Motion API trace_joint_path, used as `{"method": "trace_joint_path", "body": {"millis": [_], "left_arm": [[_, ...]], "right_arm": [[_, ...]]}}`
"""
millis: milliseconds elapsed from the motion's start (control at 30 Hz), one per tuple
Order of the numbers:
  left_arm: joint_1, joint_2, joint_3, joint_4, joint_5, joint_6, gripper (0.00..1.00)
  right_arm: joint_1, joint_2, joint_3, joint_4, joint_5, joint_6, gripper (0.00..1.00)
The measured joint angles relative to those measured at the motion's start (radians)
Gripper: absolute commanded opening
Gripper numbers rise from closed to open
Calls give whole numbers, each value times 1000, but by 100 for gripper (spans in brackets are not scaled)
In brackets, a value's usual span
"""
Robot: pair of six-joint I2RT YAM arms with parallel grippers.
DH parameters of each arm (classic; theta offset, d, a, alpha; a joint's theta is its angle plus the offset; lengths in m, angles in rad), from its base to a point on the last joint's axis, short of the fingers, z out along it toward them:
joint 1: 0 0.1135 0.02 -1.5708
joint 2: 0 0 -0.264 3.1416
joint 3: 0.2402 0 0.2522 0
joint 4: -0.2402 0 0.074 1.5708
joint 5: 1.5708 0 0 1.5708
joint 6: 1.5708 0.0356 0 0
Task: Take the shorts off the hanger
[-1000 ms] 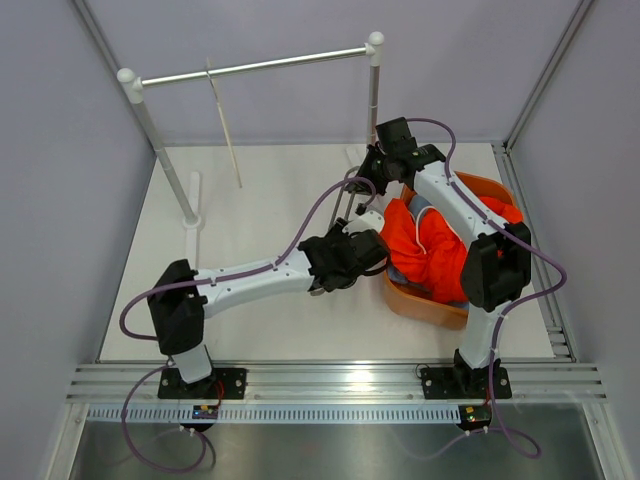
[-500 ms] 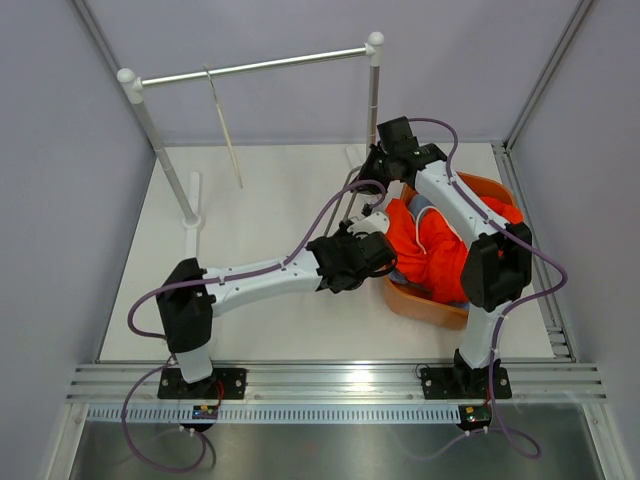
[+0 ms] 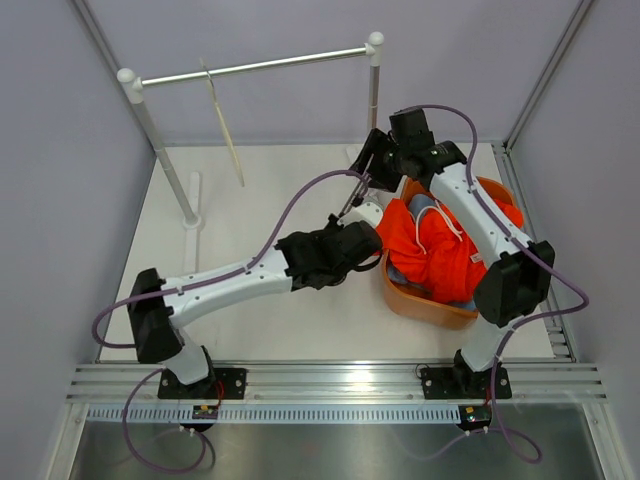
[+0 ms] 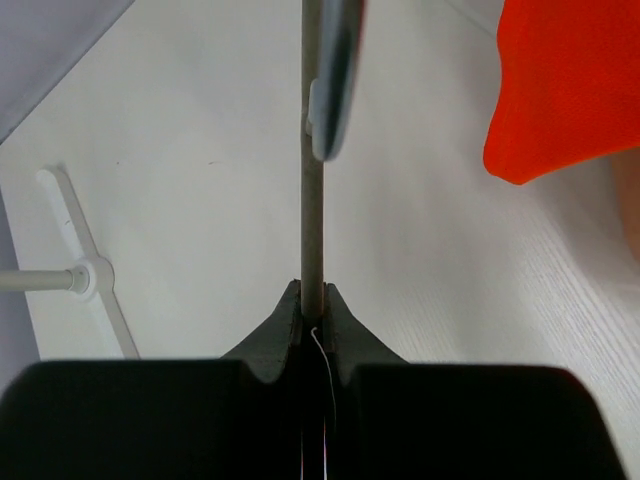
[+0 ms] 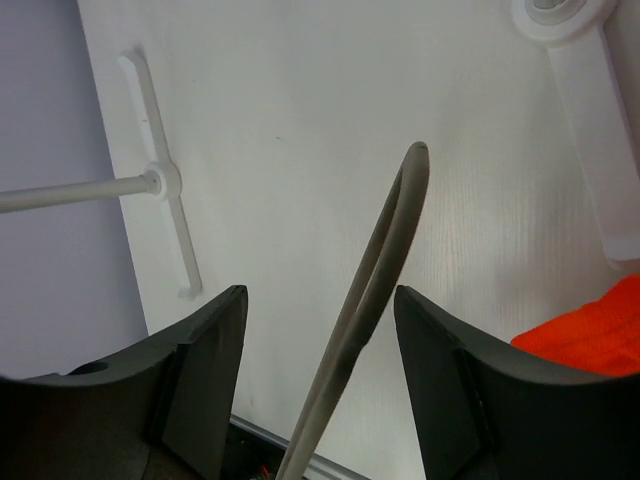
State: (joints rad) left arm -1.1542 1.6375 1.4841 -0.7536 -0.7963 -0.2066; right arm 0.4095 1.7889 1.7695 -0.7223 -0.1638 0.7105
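Observation:
The orange shorts [image 3: 440, 250] lie bunched in an orange tub [image 3: 420, 308] at the right, with a bit of the light blue shorts [image 3: 422, 206] showing at the pile's far edge. A thin grey hanger [image 3: 350, 205] stands clear of the cloth just left of the tub. My left gripper [image 3: 362, 240] is shut on its straight rod [image 4: 312, 200], and the hanger's metal hook shows further up the rod. My right gripper [image 3: 368, 178] is open around the hanger's rounded end without touching it. An orange fold [image 4: 570, 90] hangs at the upper right of the left wrist view.
A clothes rack stands at the back: a metal rail [image 3: 250, 67] on two white posts, with a foot [image 3: 192, 205] on the table at the left. A pale empty hanger [image 3: 225, 125] hangs from the rail. The right post [image 3: 372, 100] rises close behind my right gripper.
My right gripper has opened and let go of the hanger's rounded end. My left gripper has shut on the hanger's rod, and the left arm has swung its elbow further left.

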Motion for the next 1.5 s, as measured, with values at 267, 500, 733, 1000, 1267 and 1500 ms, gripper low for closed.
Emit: {"method": "trace_joint_path", "body": {"millis": [267,500,733,1000,1267,1500], "left_arm": [[3,-151,-6,-1,92,-3,0],[69,-204,-21,-3,235,-28,0],[239,-283,-12,-14,409,-79,0],[343,-264,123,-23,500,-101,0],[473,-117,346,-35,508,-113,0],[517,74,586,-40,494,-115,0]], "right_arm": [[-2,-139,60,-7,68,1,75],[-5,-254,60,-8,129,2,76],[-14,-410,14,-10,238,-11,79],[-16,-557,-12,-10,312,-44,80],[-16,-633,-66,-27,328,-68,80],[-16,-684,-113,-30,328,-81,80]]}}
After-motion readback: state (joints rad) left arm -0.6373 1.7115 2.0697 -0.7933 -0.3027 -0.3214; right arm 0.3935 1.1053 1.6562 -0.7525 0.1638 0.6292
